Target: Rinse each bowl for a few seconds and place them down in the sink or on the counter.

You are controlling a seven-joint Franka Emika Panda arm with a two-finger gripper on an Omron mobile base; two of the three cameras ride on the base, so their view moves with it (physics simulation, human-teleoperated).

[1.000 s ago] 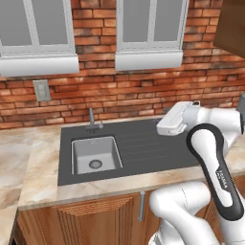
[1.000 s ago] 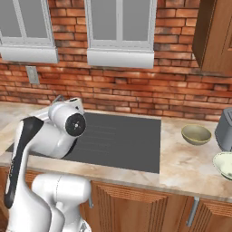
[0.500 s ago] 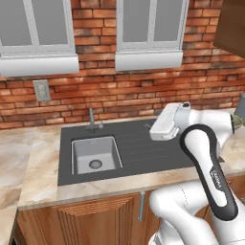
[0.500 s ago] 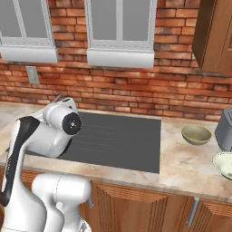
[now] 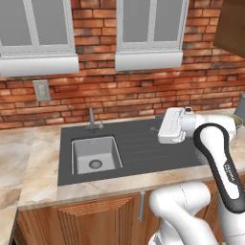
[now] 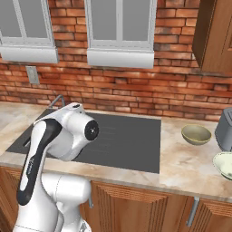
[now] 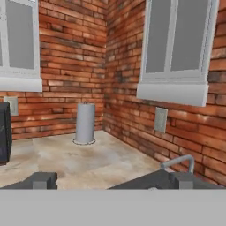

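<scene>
Two small round shallow bowls, the olive-tan one [image 6: 196, 134] and the paler cream-green one [image 6: 224, 164], are seen resting on the beige-pink marble-patterned counter [image 6: 181, 161], well apart from the fingers, so nothing is judged rinsed yet and both pickups remain. The two-finger gripper [image 7: 106, 182] is spread fully wide with nothing grasped or touched. The dark grey sink unit's thin faucet [image 7: 178, 163] lies well beyond the fingertips [image 7: 42, 180].
</scene>
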